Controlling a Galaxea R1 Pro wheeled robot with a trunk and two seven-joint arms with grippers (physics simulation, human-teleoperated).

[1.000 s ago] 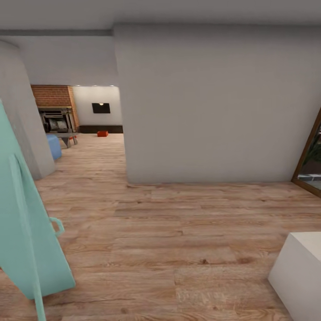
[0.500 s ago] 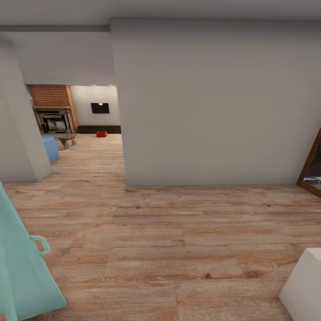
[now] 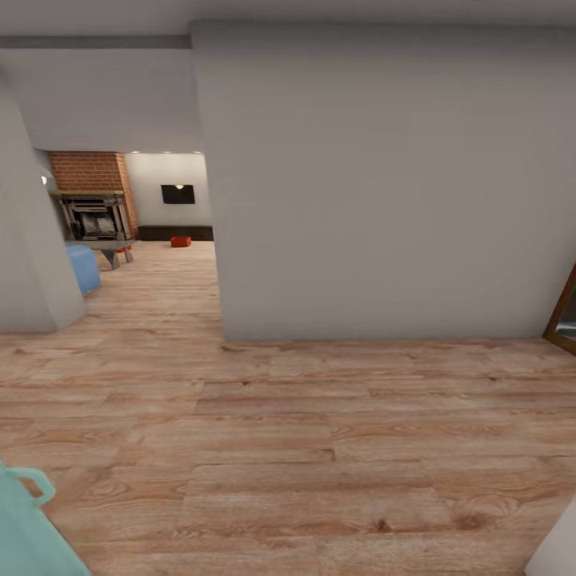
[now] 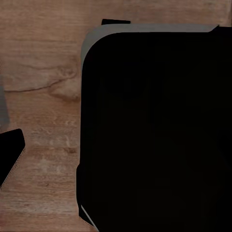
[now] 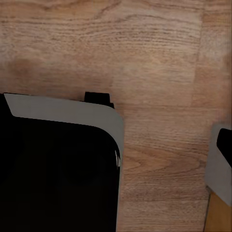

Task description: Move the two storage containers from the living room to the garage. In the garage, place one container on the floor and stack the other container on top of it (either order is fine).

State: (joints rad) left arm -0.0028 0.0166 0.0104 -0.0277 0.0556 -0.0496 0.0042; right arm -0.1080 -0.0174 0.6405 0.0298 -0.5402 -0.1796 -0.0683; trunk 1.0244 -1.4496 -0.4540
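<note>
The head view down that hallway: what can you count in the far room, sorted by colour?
Orange-red: 2, a storage container on the wood floor by the far wall and another partly hidden behind the glass table.
Blue: 1, a sofa corner.
Black: 1, a wall TV.
Red-brown: 1, a brick wall.
Total: 5.

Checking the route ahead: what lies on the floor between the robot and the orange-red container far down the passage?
In the head view, bare wood plank floor runs to the orange-red container; the blue sofa and glass table sit left of that line.
</note>
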